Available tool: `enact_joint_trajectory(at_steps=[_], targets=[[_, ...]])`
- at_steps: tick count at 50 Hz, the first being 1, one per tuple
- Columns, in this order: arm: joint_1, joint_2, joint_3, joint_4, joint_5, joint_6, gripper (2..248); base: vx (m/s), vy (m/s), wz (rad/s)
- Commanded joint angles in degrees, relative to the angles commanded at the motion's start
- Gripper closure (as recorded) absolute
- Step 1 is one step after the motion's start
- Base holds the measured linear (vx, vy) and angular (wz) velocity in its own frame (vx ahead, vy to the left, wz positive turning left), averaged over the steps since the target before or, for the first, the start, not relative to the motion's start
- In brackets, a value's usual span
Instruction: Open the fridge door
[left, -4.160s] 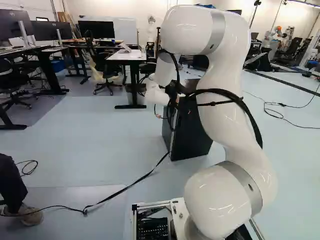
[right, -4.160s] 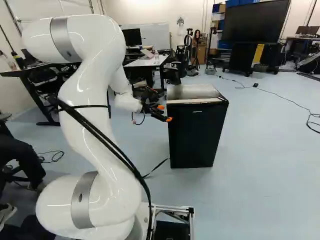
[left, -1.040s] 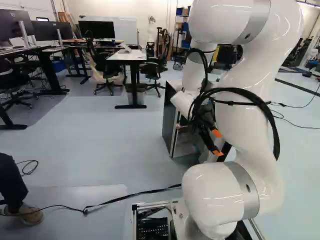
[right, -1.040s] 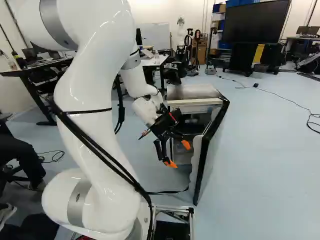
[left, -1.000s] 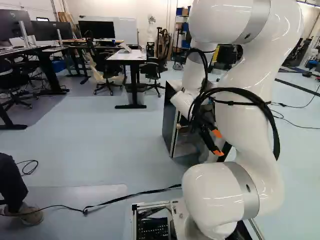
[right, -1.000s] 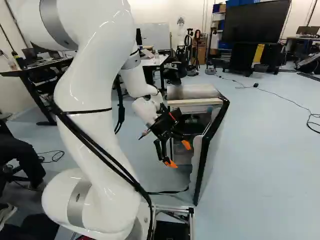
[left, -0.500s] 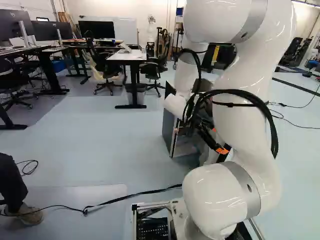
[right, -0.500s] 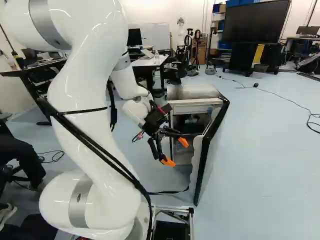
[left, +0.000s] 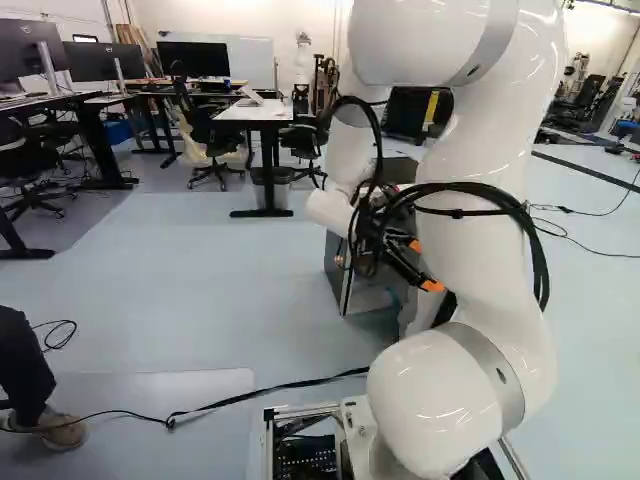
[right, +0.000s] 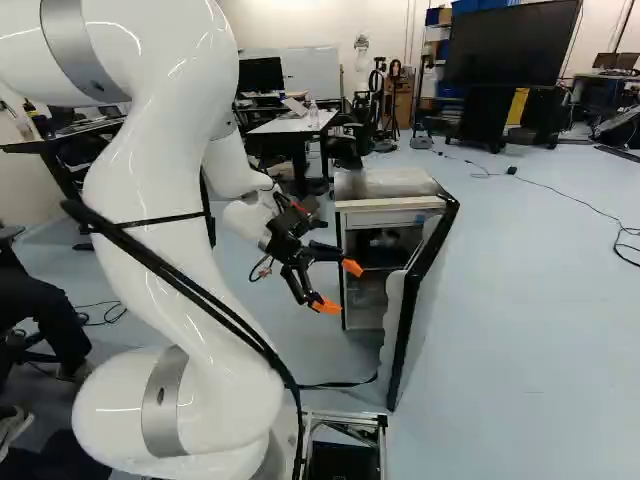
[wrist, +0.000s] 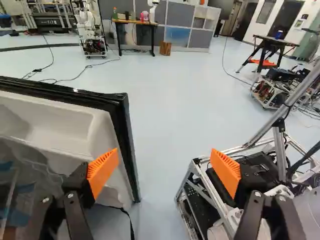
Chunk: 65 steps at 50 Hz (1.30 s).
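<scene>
Fridge door (right: 428, 262) is standing wide open at the right of the right base view, swinging out from the cabinet (right: 385, 184) towards the base, its white inner side facing the gripper (wrist: 164, 172). Shelves (right: 372, 268) are showing inside the cabinet. Opening is looking essentially complete; what is remaining, I am judging, is only drawing the arm (right: 165, 200) clear, or nudging the door further if a wider swing is being wanted. The fingers are standing far apart, with nothing gripped between their orange pads (wrist: 103, 170); in the wrist view the door is lying ahead of and beside one finger. Retreat is calling for care, since a finger could be catching the door's inner side and swinging it. Beneath the door, a dark strap (right: 345, 385) is running along the floor.
</scene>
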<state>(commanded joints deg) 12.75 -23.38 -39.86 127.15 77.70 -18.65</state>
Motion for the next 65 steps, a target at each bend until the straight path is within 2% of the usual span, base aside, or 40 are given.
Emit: enact_joint_trajectory(at_steps=[7,35,54,65], targets=[[-1.2,-0.9,-2.5,-0.4,0.8,0.0,3,0.000,0.000,0.000],[-9.3,-5.2,-12.9,-1.3,1.3,0.0,3,0.000,0.000,0.000],[-9.8,-10.3,-15.1,-1.3,1.3,0.0,3,0.000,0.000,0.000],[-9.9,-11.6,-17.0,-1.3,1.3,0.0,3,0.000,0.000,0.000]])
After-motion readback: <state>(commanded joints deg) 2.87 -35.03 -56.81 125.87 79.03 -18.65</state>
